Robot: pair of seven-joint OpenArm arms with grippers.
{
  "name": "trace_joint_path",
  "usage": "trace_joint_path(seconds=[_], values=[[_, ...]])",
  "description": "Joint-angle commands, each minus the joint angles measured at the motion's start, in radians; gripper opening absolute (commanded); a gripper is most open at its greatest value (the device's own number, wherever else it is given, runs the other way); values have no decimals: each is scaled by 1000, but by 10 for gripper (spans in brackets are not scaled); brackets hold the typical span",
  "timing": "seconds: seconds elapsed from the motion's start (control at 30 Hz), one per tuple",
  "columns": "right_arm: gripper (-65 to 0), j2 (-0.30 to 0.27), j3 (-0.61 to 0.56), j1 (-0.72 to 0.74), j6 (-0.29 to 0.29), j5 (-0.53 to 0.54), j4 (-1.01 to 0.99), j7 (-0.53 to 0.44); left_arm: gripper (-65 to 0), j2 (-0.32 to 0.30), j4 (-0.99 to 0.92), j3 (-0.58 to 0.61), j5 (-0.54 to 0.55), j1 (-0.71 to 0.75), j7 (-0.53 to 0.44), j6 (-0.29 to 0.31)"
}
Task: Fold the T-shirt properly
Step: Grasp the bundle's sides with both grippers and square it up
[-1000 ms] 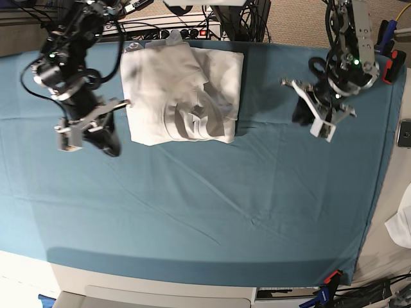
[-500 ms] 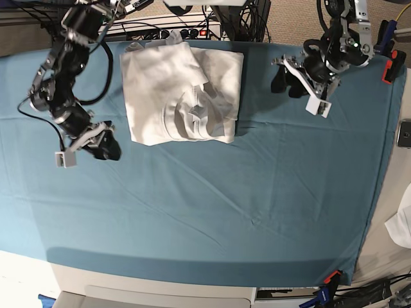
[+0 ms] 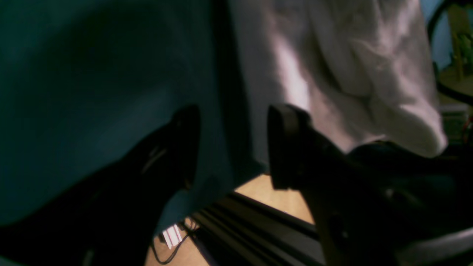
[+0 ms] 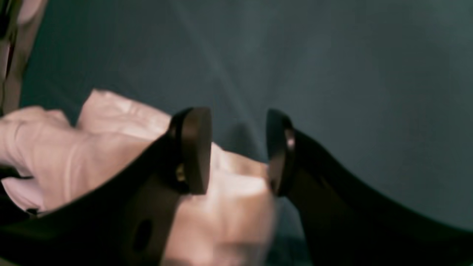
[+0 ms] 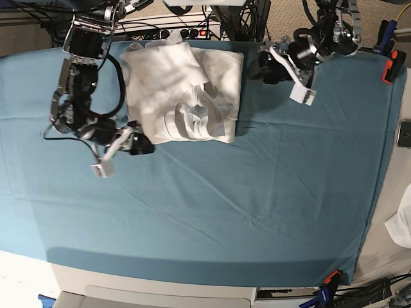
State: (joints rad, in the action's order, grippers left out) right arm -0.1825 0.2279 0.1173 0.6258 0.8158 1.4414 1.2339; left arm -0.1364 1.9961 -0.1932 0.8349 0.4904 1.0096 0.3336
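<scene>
The T-shirt (image 5: pixel 183 93) lies as a partly folded white bundle at the far side of the surface (image 5: pixel 257 192), on the teal cloth, with its collar end toward the back edge and its lower edge toward the middle. Layers overlap unevenly across the top, and wrinkles run through the centre. It looks light, soft and limp, so it will likely sag and slide out of shape if lifted by one point; a pinch through all layers at a corner or folded edge should hold best, and thin cotton on cloth may drag rather than slip.

The right tool (image 5: pixel 131 144) sits just beside the bundle's near corner, on the base view's left. In its wrist view the fingers (image 4: pixel 194 147) stand apart with nothing between them, the white fabric (image 4: pixel 111 147) beneath and behind them. The left tool (image 5: pixel 273 64) hangs near the far edge, beside the bundle's other side. Its fingers (image 3: pixel 284 147) are likewise spread and released, with the T-shirt's edge (image 3: pixel 332 74) beyond them. A small white scrap (image 5: pixel 401 224) lies well apart at the right border.
</scene>
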Motion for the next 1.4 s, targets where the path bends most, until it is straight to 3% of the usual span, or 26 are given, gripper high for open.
trace_joint_path(seconds=[0.0,0.33,0.43,0.5,0.6,0.73,0.93,1.37], values=[[-404,-11,-10,22,6,12,15,-18,-342,-2,16,21,22,6,-14,7],[-404,-11,-23,21,6,-16,15,-31,-360,-2,16,186,-51,5,-41,7],[-417,-11,-23,21,6,-16,15,-30,-516,-3,16,184,-70,-1,-46,-5],[-512,-11,-23,21,6,-16,15,-29,-650,-2,16,184,-93,-11,-55,-9],[-650,-11,-23,21,6,-16,16,-19,-650,-2,16,184,-124,-32,-72,-16],[-650,-11,-23,16,6,-10,18,22,-650,-2,16,184,-175,-68,-96,-54],[-650,-11,-23,-27,6,41,39,73,-650,-2,-9,185,-203,-132,-120,-61],[-650,13,-23,-336,6,32,338,71,-650,-2,-394,185,-204,-449,-127,-64]])
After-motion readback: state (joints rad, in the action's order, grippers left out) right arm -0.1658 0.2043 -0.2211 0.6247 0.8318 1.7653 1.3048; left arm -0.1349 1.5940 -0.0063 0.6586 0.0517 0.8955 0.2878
